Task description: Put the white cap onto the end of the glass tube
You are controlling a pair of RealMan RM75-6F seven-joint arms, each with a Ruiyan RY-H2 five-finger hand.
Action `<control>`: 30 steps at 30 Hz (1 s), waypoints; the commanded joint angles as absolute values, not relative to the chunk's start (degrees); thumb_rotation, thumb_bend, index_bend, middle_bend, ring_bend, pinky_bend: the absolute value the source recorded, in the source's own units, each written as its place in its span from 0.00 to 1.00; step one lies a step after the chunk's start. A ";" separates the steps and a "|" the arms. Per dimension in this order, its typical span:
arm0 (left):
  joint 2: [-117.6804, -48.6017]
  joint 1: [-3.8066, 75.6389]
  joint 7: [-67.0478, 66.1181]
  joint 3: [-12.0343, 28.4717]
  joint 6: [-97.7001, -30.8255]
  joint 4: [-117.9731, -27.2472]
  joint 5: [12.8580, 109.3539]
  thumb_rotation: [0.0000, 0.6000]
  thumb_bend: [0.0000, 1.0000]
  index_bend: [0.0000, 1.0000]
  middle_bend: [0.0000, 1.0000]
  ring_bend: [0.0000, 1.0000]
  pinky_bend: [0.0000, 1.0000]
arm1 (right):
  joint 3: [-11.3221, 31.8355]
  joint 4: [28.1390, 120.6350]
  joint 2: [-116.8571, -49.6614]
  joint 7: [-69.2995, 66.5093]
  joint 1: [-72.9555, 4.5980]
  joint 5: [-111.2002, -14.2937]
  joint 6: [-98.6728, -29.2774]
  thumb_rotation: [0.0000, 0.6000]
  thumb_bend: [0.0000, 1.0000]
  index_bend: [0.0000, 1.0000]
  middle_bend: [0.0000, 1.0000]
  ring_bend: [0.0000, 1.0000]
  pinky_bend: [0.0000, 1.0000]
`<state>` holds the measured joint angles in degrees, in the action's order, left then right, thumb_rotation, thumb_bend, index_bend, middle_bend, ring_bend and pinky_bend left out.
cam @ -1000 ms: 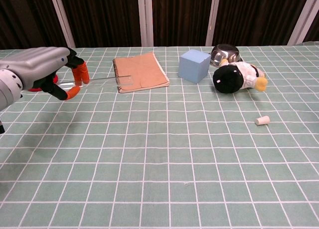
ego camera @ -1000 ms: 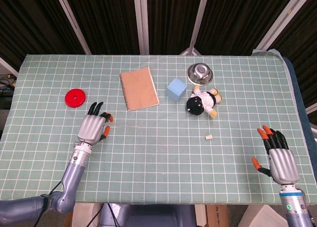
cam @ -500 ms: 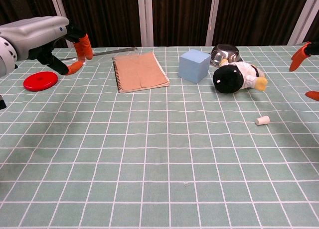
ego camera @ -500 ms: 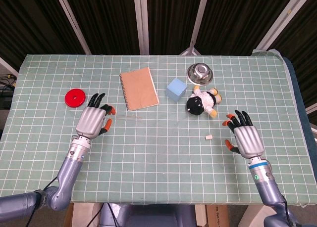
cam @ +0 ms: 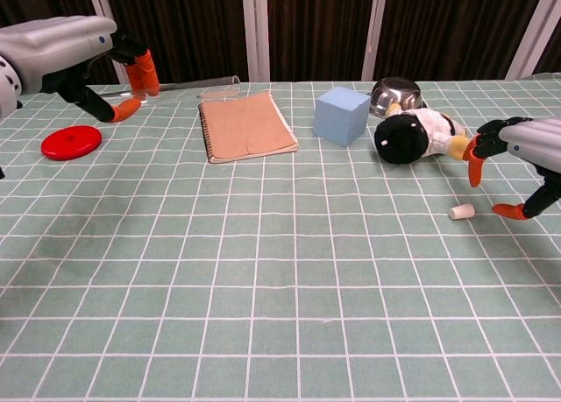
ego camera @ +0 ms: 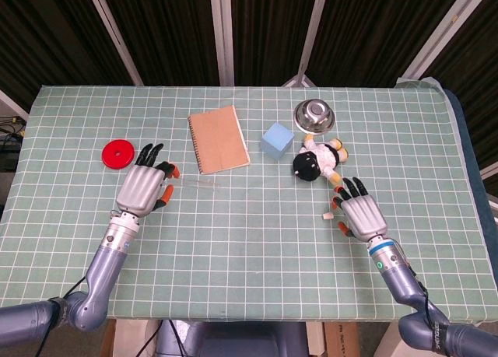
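The left hand is up off the table, pinching one end of the glass tube between thumb and orange fingertips, and the tube is a thin, clear rod, hard to pick out, reaching level toward the right above the near-top edge of the brown notebook. From the head view it shows only as a faint pale line between that hand and the notebook. Over on the other side, the white cap lies on its side on the green checked mat, a tiny stubby cream-white piece just in front of the stuffed penguin. The right hand hangs right beside the cap with fingers spread and nothing in them, orange tips pointing down, not touching it. Farther back sit the blue block, the steel bowl and the red disc.
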<state>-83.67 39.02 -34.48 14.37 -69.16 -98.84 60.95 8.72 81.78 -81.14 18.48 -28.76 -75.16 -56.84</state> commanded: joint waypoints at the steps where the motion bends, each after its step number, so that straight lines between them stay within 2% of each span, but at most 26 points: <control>1: -83.60 39.09 -34.57 14.30 -69.30 -98.90 60.86 1.00 0.76 0.48 0.47 0.06 0.00 | 8.25 79.95 -82.05 17.49 -29.31 -75.18 -56.40 1.00 0.36 0.45 0.23 0.00 0.00; 30: -83.34 39.41 -34.61 13.54 -70.71 -98.46 60.48 1.00 0.76 0.48 0.47 0.06 0.00 | 7.36 73.10 -87.91 16.04 -31.69 -74.47 -56.21 1.00 0.36 0.47 0.23 0.00 0.00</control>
